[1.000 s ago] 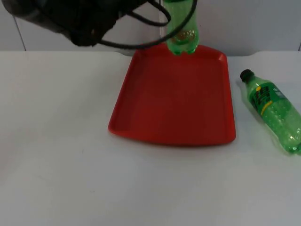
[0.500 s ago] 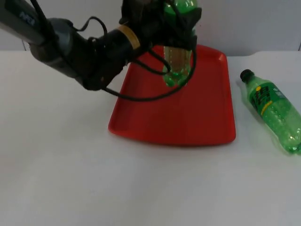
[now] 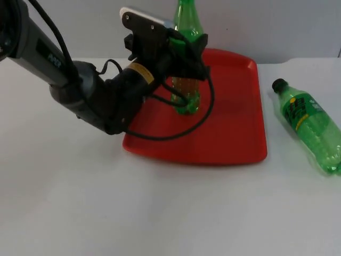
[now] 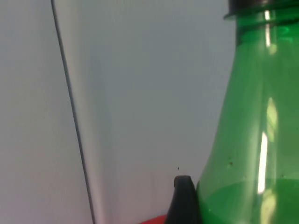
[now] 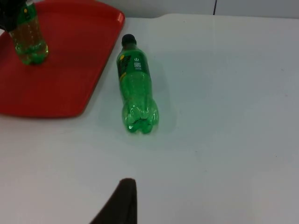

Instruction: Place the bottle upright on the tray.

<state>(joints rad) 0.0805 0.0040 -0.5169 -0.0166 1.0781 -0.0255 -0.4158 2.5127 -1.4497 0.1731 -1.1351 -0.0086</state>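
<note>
As left end effector (image 3: pixel 187 53) grips, bottle (image 3: pixel 186 98) upright.

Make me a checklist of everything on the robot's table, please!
Surface: white table, grey wall behind.
Job's things: red tray; green bottle upright, base on the tray.
Clutter: second bottle lying on the table beside the tray, black cap on.
Grippers: left gripper shut on the upright bottle; right gripper waits over bare table near the lying bottle.
Cables: nothing seen loose.
Surroundings: nothing seen.
</note>
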